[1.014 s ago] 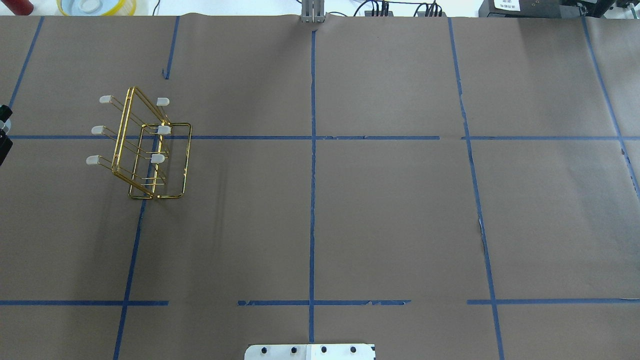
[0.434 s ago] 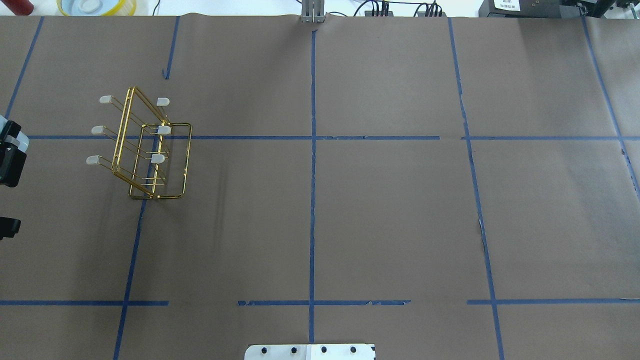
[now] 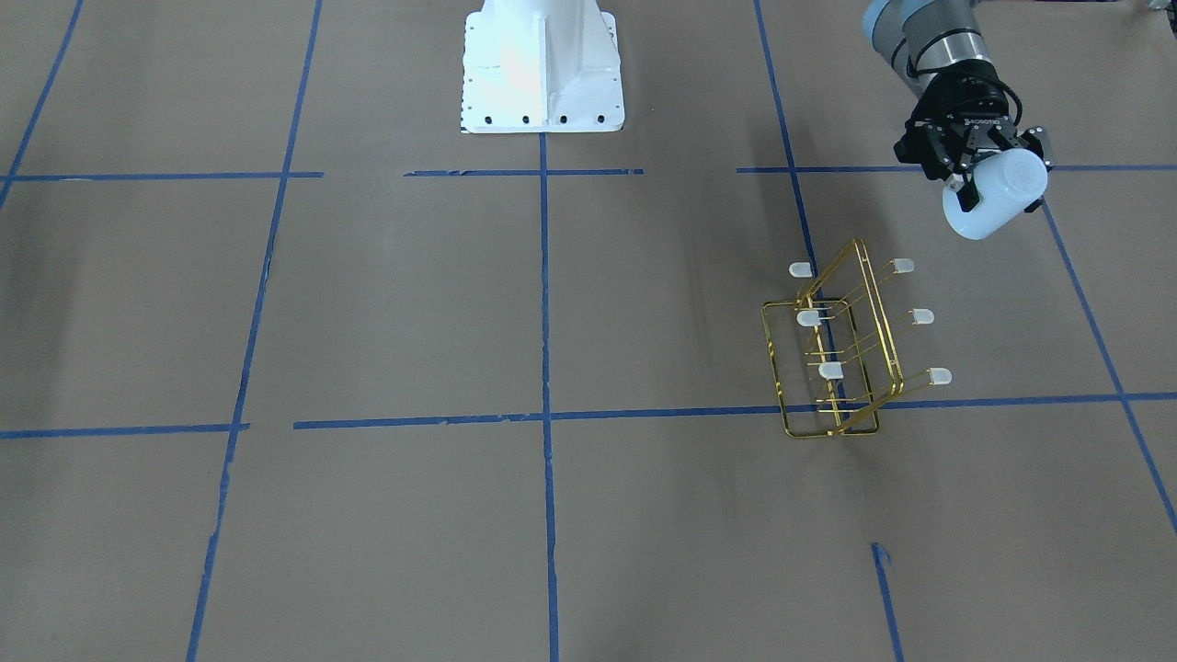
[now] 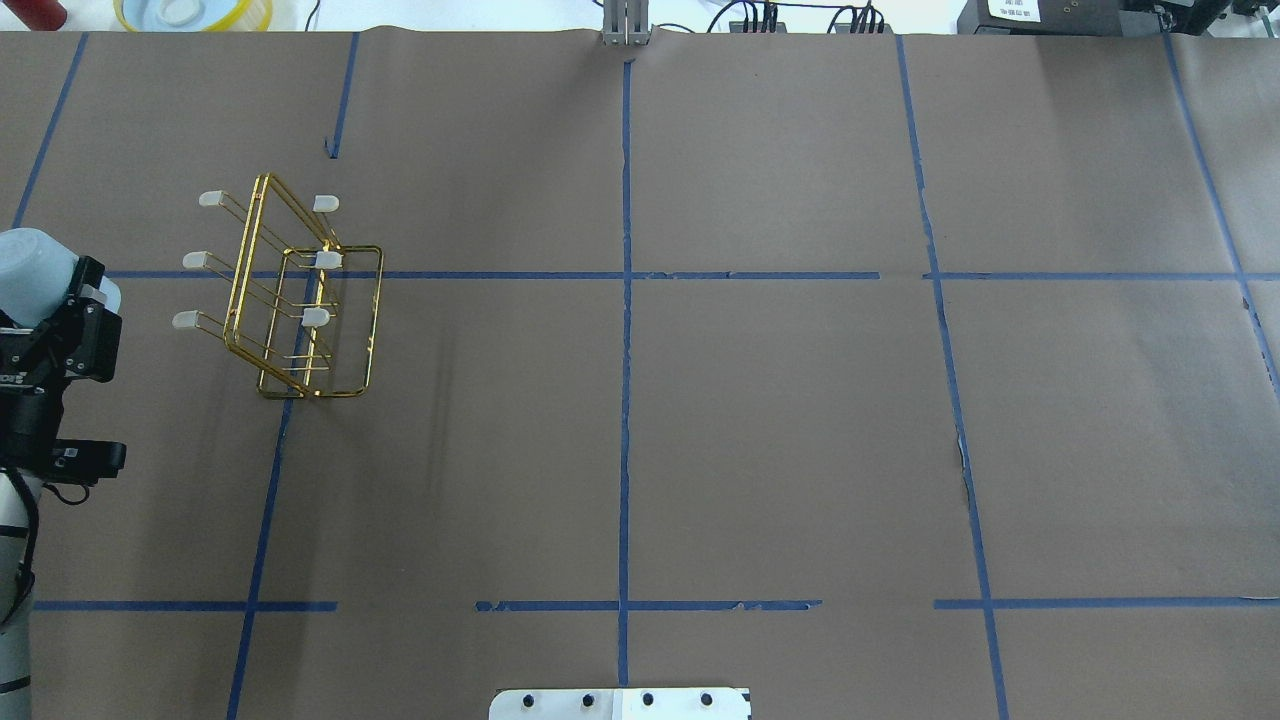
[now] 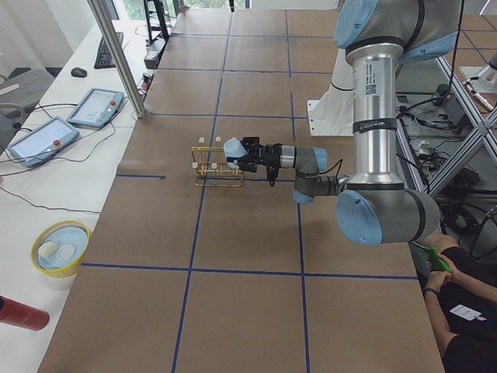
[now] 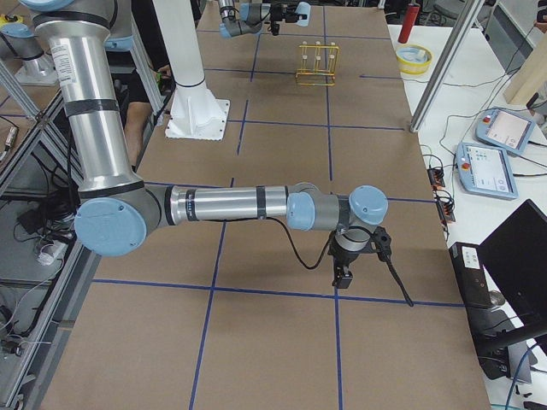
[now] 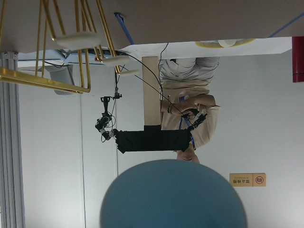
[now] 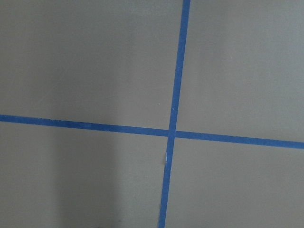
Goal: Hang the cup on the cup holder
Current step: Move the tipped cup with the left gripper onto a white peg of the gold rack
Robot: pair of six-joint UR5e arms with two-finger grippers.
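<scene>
The cup holder [image 4: 300,300] is a gold wire rack with white-capped prongs; it stands on the left half of the table and also shows in the front-facing view [image 3: 837,354]. My left gripper [image 4: 55,290] is shut on the cup [image 4: 28,262], a pale blue-white tumbler held sideways above the table, clear of the rack and to its left. In the front-facing view the cup [image 3: 998,195] hangs up and to the right of the rack. The left wrist view shows the cup [image 7: 173,197] below and the rack [image 7: 61,42] at the top left. My right gripper [image 6: 342,272] shows only in the exterior right view; it is empty, but I cannot tell whether it is open or shut.
The table is covered in brown paper with blue tape lines [image 4: 625,300]. A yellow bowl [image 4: 195,12] and a red object [image 4: 35,12] sit beyond the far left edge. The white robot base [image 3: 542,64] stands at the near middle edge.
My left gripper has come in from the left edge of the overhead view with the cup in it, moving right toward the rack. The rack has not moved.
</scene>
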